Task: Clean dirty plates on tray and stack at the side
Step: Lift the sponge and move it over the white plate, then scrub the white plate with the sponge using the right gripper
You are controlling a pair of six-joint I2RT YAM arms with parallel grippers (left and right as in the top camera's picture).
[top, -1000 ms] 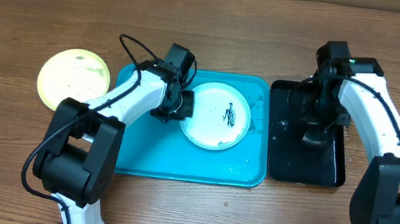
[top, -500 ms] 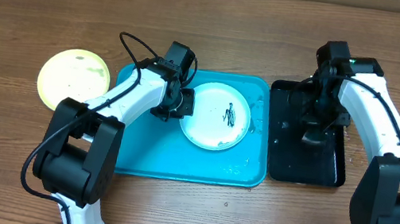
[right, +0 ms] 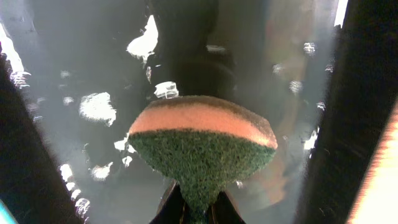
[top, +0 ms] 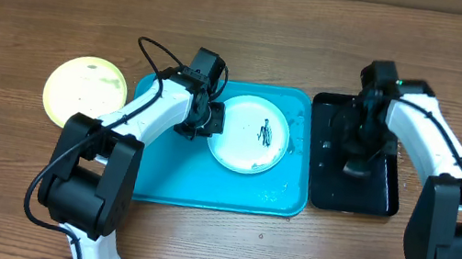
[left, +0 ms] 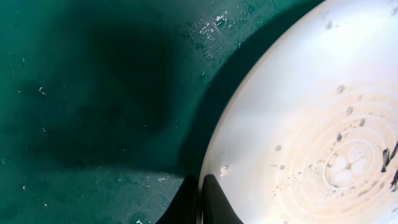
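Observation:
A white plate (top: 250, 134) with a dark scribble at its centre lies on the turquoise tray (top: 203, 186). My left gripper (top: 211, 123) is shut on the plate's left rim; in the left wrist view the fingertips (left: 186, 202) pinch the white plate (left: 311, 124) at its edge above the wet tray (left: 93, 93). A pale yellow-green plate (top: 85, 91) lies on the table left of the tray. My right gripper (top: 359, 157) is over the black tray (top: 379, 195), shut on a green and orange sponge (right: 202, 146). The light blue plate is not in view.
The glossy black tray (right: 81, 74) holds water and foam patches. Water droplets lie on the turquoise tray near its right rim. The wooden table stretches around both trays.
My right gripper with the sponge has shifted slightly left and towards the front over the black tray. The left arm and the white plate have not moved.

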